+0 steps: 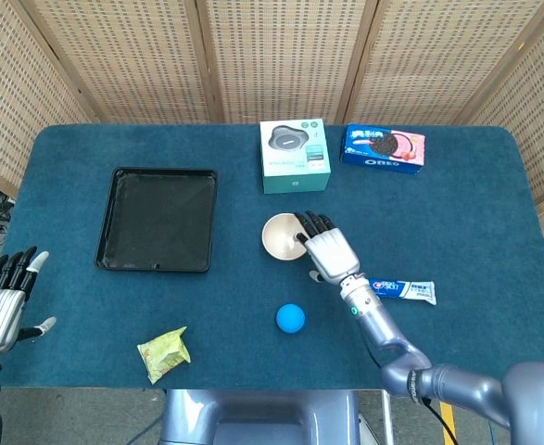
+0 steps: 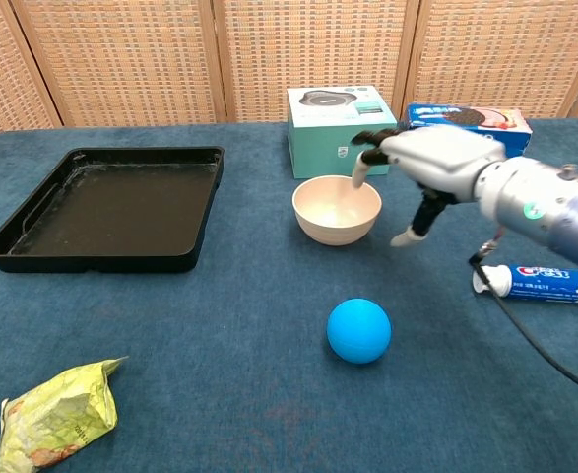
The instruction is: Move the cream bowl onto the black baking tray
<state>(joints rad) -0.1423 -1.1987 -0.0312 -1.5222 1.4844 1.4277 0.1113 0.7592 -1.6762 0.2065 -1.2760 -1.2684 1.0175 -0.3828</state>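
The cream bowl (image 1: 283, 236) (image 2: 336, 208) stands upright on the blue cloth near the table's middle. My right hand (image 1: 325, 247) (image 2: 428, 161) hovers over the bowl's right rim, fingers spread and dipping toward the inside, thumb hanging outside the wall; it holds nothing. The black baking tray (image 1: 158, 219) (image 2: 101, 209) lies empty to the left of the bowl. My left hand (image 1: 3, 298) hovers open at the table's left front edge, far from both; the chest view does not show it.
A teal box (image 1: 295, 155) (image 2: 339, 117) and an Oreo pack (image 1: 384, 148) (image 2: 471, 118) stand behind the bowl. A blue ball (image 1: 290, 318) (image 2: 358, 330) lies in front of it, a toothpaste tube (image 1: 403, 290) (image 2: 540, 282) to the right, a crumpled green packet (image 1: 163, 352) (image 2: 57, 419) front left.
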